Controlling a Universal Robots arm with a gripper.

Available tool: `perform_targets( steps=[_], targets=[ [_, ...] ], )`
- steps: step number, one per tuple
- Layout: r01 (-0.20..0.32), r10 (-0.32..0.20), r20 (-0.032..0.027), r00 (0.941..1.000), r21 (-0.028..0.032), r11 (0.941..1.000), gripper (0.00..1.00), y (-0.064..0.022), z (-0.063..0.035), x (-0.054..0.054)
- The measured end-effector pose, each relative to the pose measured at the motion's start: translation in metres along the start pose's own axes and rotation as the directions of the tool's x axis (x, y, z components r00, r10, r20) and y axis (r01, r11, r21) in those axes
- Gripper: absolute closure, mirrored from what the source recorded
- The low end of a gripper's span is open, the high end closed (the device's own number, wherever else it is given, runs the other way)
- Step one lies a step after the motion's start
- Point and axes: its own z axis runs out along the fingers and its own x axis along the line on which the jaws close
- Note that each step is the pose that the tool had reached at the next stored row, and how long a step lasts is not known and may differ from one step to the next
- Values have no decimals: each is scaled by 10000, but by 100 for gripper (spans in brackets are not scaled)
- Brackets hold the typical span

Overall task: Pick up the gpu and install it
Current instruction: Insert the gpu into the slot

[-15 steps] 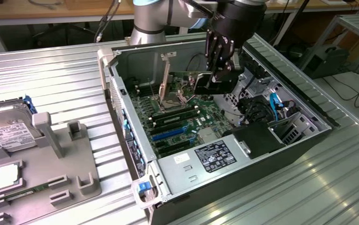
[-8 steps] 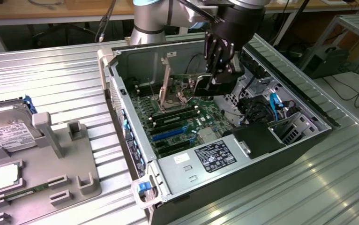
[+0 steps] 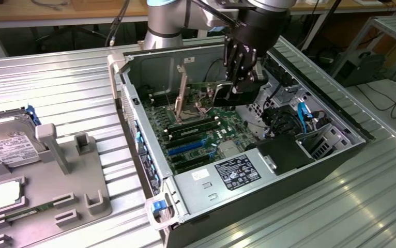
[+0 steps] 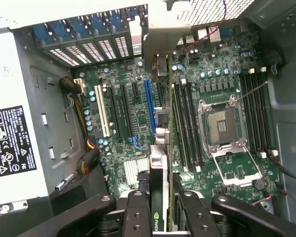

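Your arm (image 3: pixel 165 23) is reaching down, and your gripper (image 3: pixel 239 82) is pinching the gpu (image 4: pixel 158 173) between its fingers (image 4: pixel 136 217).

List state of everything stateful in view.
gripper: shut on the gpu
gpu: held on edge over the motherboard slots, looks unseated
CPU socket: open, empty
PC case: side open
hard drive: on the gray fixture outside the case

Robotics lab: open PC case (image 3: pixel 208 192), workbenches (image 3: pixel 80 7), cables (image 3: pixel 385 101).

Silver-grey tubular arm (image 3: pixel 162 26), pale blue joint cap (image 3: pixel 165 2), black tool (image 3: pixel 239 82)
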Motion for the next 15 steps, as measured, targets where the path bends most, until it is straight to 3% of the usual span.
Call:
perform_targets(
  steps=[15],
  targets=[
    [600,-600,-28,9982,-22,9982,73,3,84,-30]
  ],
)
